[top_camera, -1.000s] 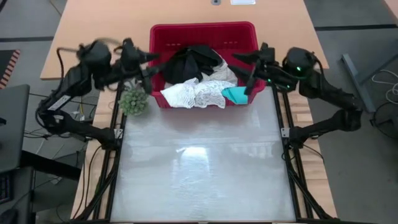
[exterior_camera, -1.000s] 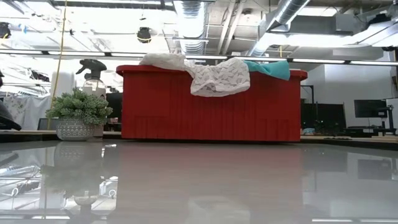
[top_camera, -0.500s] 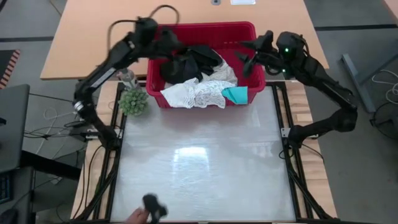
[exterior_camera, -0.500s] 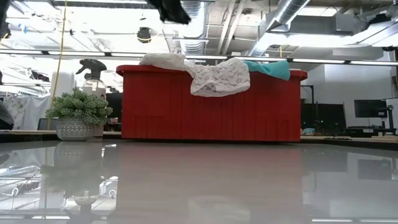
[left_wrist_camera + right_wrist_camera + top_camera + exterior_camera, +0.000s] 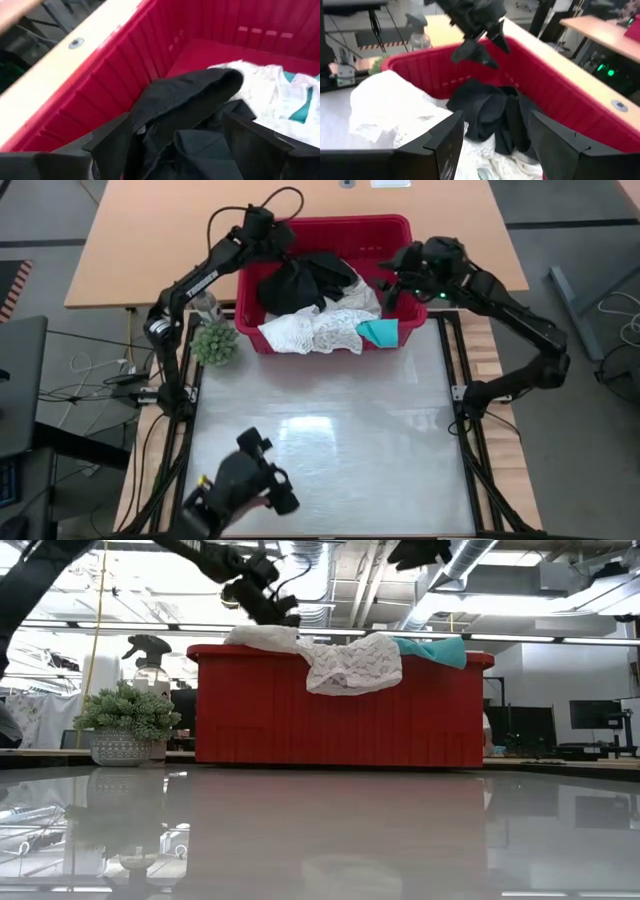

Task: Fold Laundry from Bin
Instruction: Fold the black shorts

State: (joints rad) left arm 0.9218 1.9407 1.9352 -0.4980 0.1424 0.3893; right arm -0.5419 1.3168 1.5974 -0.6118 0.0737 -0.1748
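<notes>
We see the red bin (image 5: 328, 230) at the far end of the tabletop (image 5: 320, 450), holding the laundry. The black garment (image 5: 305, 280) lies heaped toward the bin's far left part. The white lacy pieces (image 5: 310, 330) spill over the near rim, and in the low view one hangs down the front wall (image 5: 350, 665). The teal garment (image 5: 378, 332) sits at the near right corner, partly over the rim.

Our left gripper (image 5: 272, 238) is above the bin's far left corner. Its wrist camera looks slantwise down at the black garment (image 5: 185, 100), with its fingers (image 5: 112, 145) spread apart and nothing between them. Our right gripper (image 5: 402, 272) is above the bin's right side, its fingers (image 5: 445, 145) also apart and empty.

A small green plant (image 5: 215, 342) stands just left of the bin, with a spray bottle (image 5: 150, 660) beside it. A person's hand (image 5: 235, 495) holding a dark device shows at the near edge of the tabletop. We can read no labels or writing except the name TROSSEN on our left arm.
</notes>
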